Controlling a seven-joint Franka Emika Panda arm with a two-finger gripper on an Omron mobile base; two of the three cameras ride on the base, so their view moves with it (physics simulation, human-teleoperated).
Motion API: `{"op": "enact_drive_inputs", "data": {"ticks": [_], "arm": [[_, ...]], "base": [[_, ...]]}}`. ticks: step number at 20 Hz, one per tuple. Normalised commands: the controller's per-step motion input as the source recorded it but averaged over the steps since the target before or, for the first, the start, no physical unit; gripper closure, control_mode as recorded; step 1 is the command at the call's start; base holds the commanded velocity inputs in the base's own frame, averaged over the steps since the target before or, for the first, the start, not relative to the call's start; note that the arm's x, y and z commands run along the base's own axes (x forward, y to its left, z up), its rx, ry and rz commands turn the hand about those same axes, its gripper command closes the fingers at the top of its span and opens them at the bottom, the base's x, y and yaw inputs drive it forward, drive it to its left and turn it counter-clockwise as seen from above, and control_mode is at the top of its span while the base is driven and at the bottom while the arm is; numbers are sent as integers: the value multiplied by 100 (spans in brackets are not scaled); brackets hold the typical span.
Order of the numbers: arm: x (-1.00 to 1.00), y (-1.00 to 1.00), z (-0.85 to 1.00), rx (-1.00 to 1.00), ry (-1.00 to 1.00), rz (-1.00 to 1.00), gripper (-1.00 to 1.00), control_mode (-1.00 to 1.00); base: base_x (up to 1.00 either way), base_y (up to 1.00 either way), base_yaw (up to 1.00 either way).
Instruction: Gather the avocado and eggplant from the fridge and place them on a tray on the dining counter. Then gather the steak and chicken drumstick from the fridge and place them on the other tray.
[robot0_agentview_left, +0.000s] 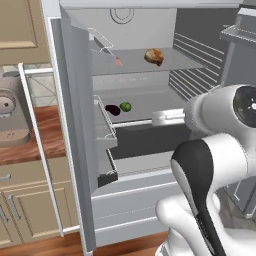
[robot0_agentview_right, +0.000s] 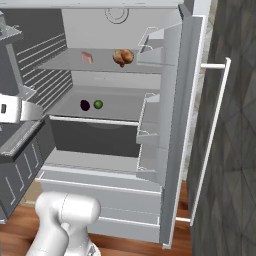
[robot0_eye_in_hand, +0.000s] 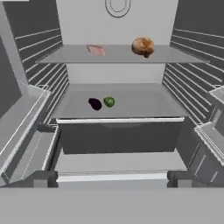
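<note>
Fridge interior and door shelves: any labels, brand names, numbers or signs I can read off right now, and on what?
None: no readable text.
The fridge back wall bears a plain round fitting, unlettered.
The steak, chicken drumstick, eggplant and avocado are unlabelled.

Arm (robot0_agentview_left: 210, 165) rises from the base, bends at the elbow and reaches forward, roughly level. Wrist and hand (robot0_agentview_left: 167, 117) stretch straight ahead from the white forearm joint. Gripper's jaws stand wide apart, nothing between them; fingertips themselves not discernible in the hand view.
</note>
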Motion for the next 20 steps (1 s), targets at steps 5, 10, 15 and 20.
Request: {"op": "enact_drive_inputs", "data": {"ticks": [5,10,15,20], "arm": [[-12,-68,31,-10,-16,-14,-100,-100],[-7,-38,23,0,-10,-1,-100,-100],[-16,-28,0,6,1,3,-100,-100],[-11,-4,0,16,12,6,-100,-100]], "base": [[0,0,0],[0,0,0],[0,0,0],[0,0,0]]}}
